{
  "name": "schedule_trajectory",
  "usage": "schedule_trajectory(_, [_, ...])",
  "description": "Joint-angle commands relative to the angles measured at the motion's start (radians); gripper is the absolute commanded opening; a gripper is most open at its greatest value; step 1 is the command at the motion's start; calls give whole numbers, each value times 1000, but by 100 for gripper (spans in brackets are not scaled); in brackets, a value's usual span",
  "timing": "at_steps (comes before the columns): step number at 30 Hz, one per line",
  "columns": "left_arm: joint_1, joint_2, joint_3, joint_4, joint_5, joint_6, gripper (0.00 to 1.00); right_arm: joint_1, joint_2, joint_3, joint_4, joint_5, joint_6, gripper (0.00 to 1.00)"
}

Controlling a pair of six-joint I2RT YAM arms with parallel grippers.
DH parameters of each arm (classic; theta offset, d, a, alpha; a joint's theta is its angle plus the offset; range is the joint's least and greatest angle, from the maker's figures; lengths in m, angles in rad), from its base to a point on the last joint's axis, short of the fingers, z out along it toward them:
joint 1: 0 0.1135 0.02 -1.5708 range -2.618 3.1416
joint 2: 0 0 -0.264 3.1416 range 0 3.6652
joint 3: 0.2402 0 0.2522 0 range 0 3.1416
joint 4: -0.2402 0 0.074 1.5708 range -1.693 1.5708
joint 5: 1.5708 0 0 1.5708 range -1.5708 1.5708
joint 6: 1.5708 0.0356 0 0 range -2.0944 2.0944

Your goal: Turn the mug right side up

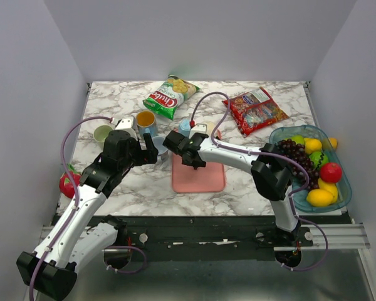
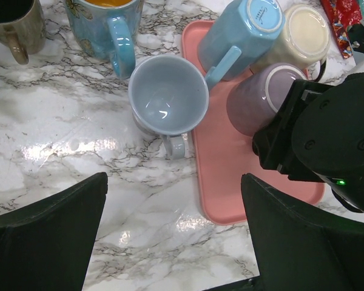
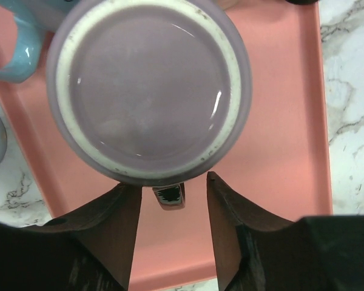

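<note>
Now the right hand (image 3: 173, 209), released, straddles the handle (image 3: 168, 197) of the inverted purple mug (image 3: 148, 91) on the tray (image 3: 285, 121); hard, probably slippery glaze.

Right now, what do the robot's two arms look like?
The left arm and right arm have white links with chunky black joints. A lilac cable loops along each. Both end in black grippers with two wedge-shaped fingers.
</note>
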Motion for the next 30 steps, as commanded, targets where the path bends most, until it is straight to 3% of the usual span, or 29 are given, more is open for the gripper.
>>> schedule_trajectory(1, [6,-12,-7,12,14,17,99,13,-17,0,93,31,-146,54])
schedule_trajectory(15, [11,10,-7,17,30,17,99,13,44,79,3,51,-108,22])
schedule_trajectory(18, [14,10,-7,14,30,19,99,13,50,83,0,45,-103,9])
schedule_trajectory(19, [12,8,-7,15,28,19,99,13,49,83,1,39,-106,0])
schedule_trajectory(25, [14,5,-8,14,27,22,99,11,13,34,55,3,-132,0])
schedule_trajectory(30, [14,-1,-5,15,25,20,99,13,-147,-82,193,-95,-166,0])
